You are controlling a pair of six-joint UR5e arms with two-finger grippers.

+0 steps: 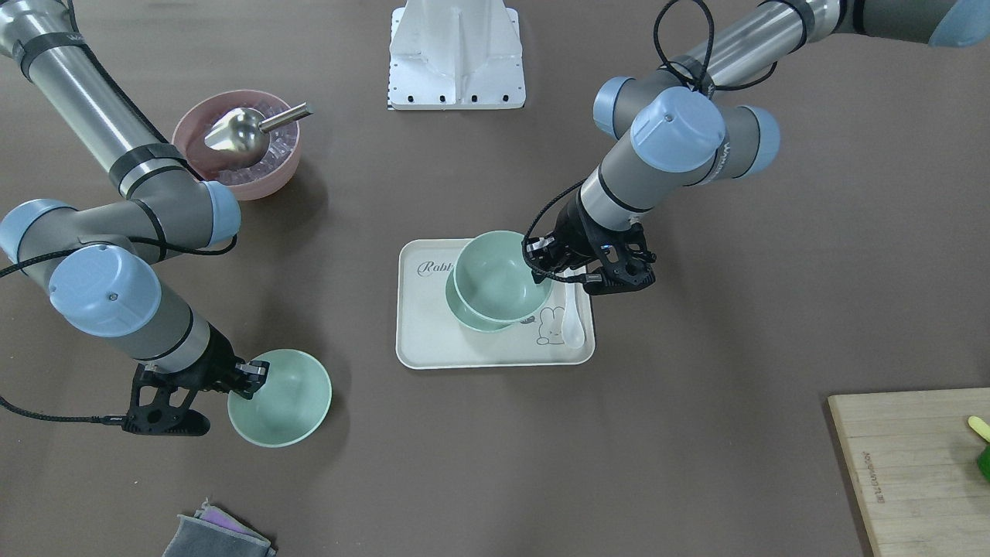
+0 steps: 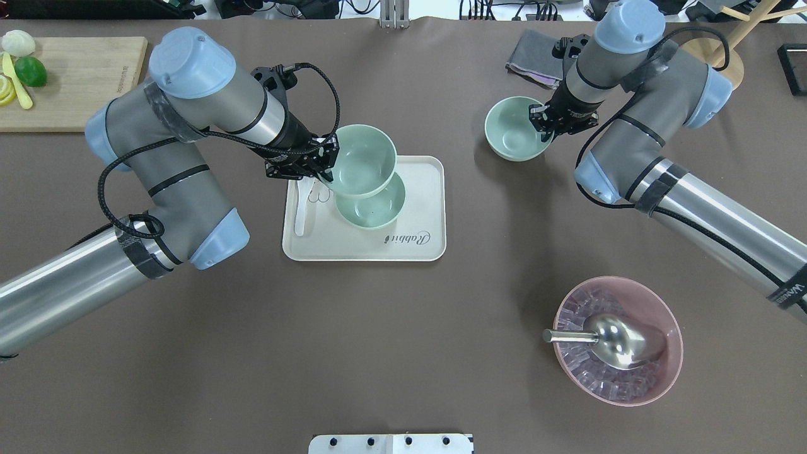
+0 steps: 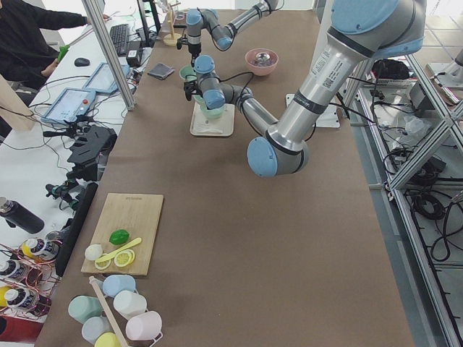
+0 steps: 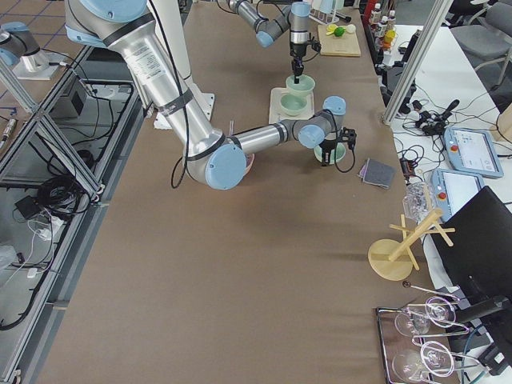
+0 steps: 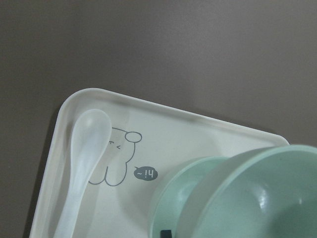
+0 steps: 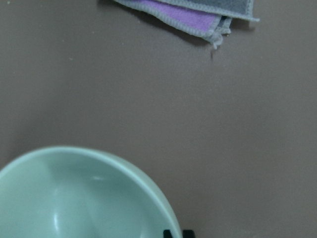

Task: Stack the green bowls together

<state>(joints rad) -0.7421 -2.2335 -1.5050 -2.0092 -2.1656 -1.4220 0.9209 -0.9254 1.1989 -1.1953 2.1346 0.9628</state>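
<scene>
My left gripper [image 2: 323, 161] is shut on the rim of a pale green bowl [image 2: 364, 159] and holds it tilted, overlapping a second green bowl [image 2: 373, 203] that sits on the cream tray [image 2: 419, 243]. In the front view the held bowl [image 1: 499, 275] covers most of the lower bowl [image 1: 468, 316]. The left wrist view shows the held bowl [image 5: 262, 198] above the lower bowl [image 5: 171, 198]. My right gripper [image 2: 546, 123] is closing on the rim of the third green bowl [image 2: 514, 128], off the tray to the far right; that bowl also shows in the right wrist view [image 6: 84, 198].
A white spoon [image 2: 301, 211] lies on the tray's left side. A larger pink bowl [image 2: 621, 340] with ice and a metal scoop stands near right. A folded grey and purple cloth [image 2: 536, 60] lies beyond the third bowl. A cutting board [image 2: 75, 82] is far left.
</scene>
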